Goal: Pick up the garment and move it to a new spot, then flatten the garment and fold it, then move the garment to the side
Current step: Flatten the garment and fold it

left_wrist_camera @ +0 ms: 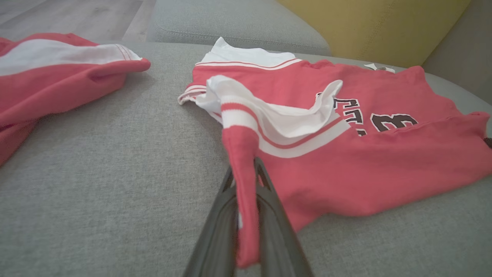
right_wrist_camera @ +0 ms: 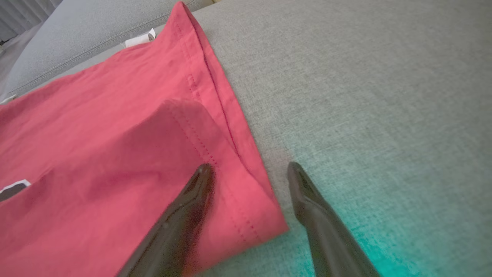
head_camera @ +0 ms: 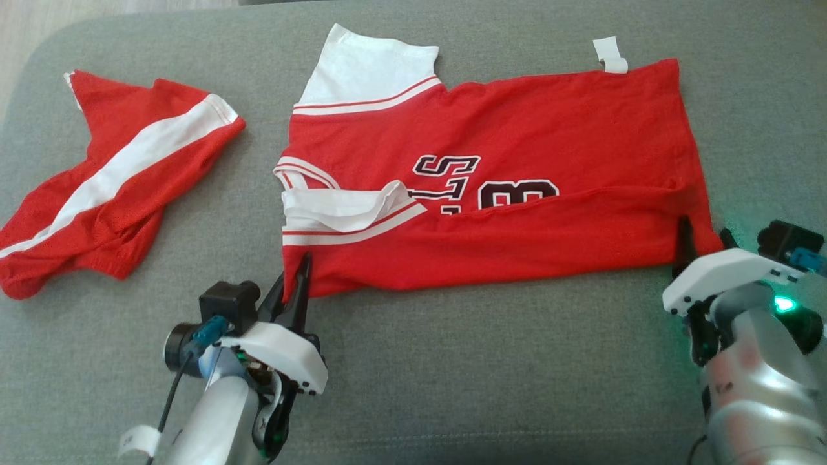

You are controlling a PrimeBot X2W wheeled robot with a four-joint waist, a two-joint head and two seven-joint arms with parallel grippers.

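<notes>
On grey upholstery (head_camera: 452, 374) (wood floor (left_wrist_camera: 77, 15) beyond) lies the garment (head_camera: 517, 129).

On the red jersey (head_camera: 517, 110) before me I read a dark, white-edged "S" and a half-covered numeral, "8" or "3"

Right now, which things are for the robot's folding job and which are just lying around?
For the job: red jersey, left gripper with jaws shut on its corner, right gripper with jaws open at its hem.
Just lying about: red shorts with white stripe, yellow cushion.
</notes>
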